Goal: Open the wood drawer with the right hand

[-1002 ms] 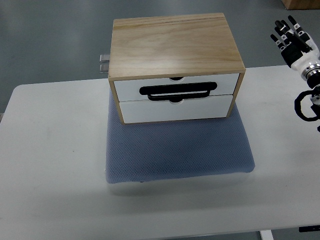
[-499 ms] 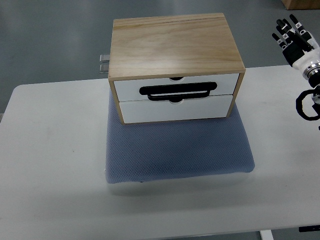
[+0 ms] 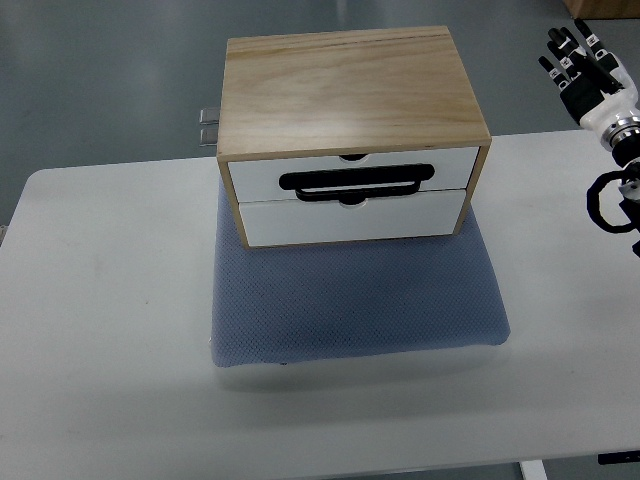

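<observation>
The wood drawer box is seen at upper centre of the frame, set on a blue mat on the white table, both white drawers closed, a black handle across them. The right hand is held at the upper right, well apart, fingers spread and empty.

The right hand has drifted slightly up and away, fingers still spread.

No text, label, brand, number or sign can be read anywhere.
</observation>
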